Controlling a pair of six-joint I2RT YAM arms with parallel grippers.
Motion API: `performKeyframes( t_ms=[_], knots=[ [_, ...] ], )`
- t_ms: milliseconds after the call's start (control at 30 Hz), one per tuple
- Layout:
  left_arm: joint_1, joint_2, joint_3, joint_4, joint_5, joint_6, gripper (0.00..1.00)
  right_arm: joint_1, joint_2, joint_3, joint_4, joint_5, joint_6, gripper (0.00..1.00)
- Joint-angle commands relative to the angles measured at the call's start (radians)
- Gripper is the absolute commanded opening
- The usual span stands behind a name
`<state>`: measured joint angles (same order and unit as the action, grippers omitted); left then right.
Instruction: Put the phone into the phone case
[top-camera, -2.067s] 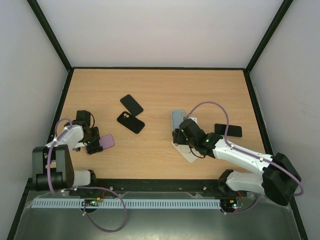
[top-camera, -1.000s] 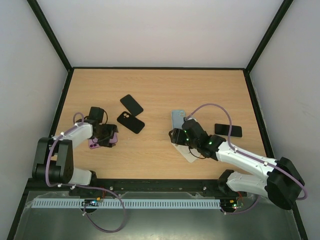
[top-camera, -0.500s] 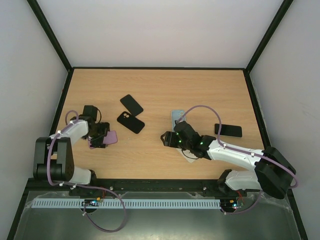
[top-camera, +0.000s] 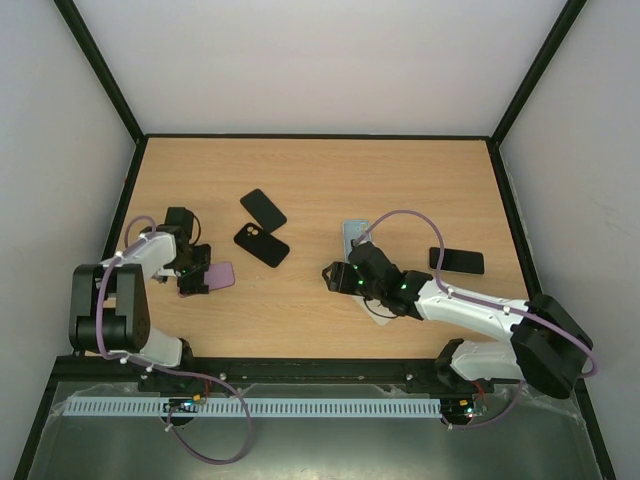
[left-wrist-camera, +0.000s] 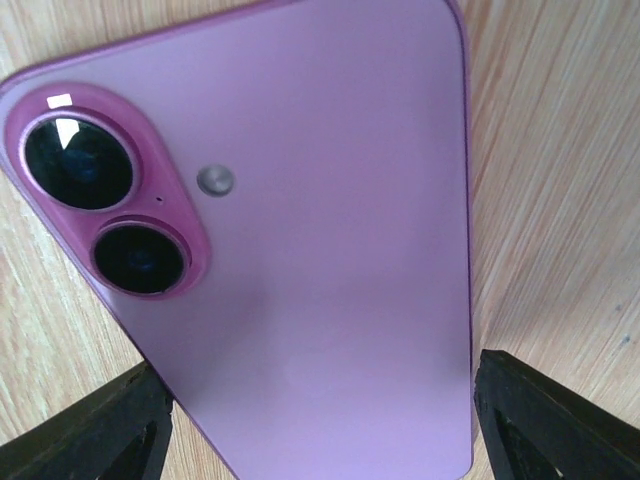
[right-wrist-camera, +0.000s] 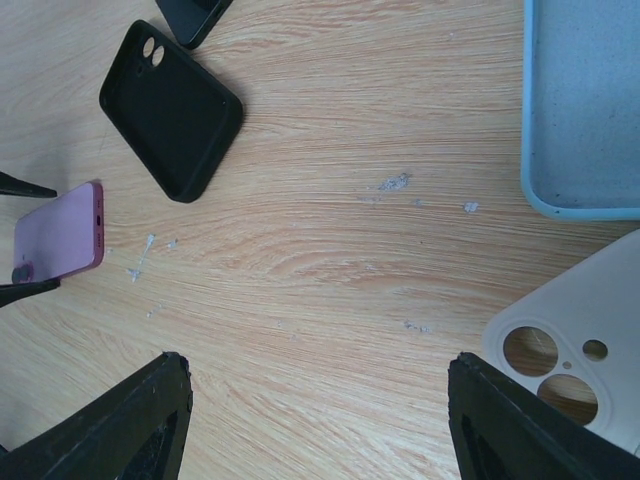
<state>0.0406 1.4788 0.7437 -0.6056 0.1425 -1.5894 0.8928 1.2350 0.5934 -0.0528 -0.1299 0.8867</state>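
A pink phone (top-camera: 218, 275) (left-wrist-camera: 300, 250) (right-wrist-camera: 58, 242) lies back-up on the table at the left, its two camera lenses showing. My left gripper (top-camera: 194, 270) (left-wrist-camera: 320, 388) is open, one finger on each side of the phone's lower end, close to its edges. An empty black phone case (top-camera: 262, 245) (right-wrist-camera: 172, 108) with a camera cutout lies to the phone's right. My right gripper (top-camera: 335, 277) (right-wrist-camera: 320, 378) is open over bare wood in the middle, with nothing between its fingers.
A second black case (top-camera: 263, 209) (right-wrist-camera: 190, 15) lies behind the first. Under the right arm lie a light blue case (top-camera: 355, 237) (right-wrist-camera: 585, 110) and a white case (top-camera: 378, 308) (right-wrist-camera: 570, 350). A black phone (top-camera: 457, 261) lies at the right.
My left gripper's jaws are about as wide open as before around the pink phone, and the arm has moved slightly to the right. My right gripper swung left, away from the blue and white cases, then stopped.
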Motion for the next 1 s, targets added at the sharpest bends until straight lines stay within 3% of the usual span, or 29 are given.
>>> performKeyframes(
  t_ms=[0,133,667,967],
  knots=[
    [0.012,0.062,0.001,-0.008,-0.066,-0.027,0.83,0.009,-0.029,0.008,-0.017,0.033,-0.005,0.69],
    [0.010,0.092,0.001,-0.004,-0.051,-0.033,0.82,0.008,-0.040,0.003,-0.021,0.043,-0.006,0.69],
    [-0.035,0.016,-0.116,0.047,0.021,0.001,0.59,0.009,-0.057,-0.004,-0.019,0.049,0.022,0.69],
    [-0.132,-0.078,-0.172,0.070,0.064,0.031,0.57,0.016,-0.065,-0.020,0.003,0.047,0.052,0.68]
  ],
)
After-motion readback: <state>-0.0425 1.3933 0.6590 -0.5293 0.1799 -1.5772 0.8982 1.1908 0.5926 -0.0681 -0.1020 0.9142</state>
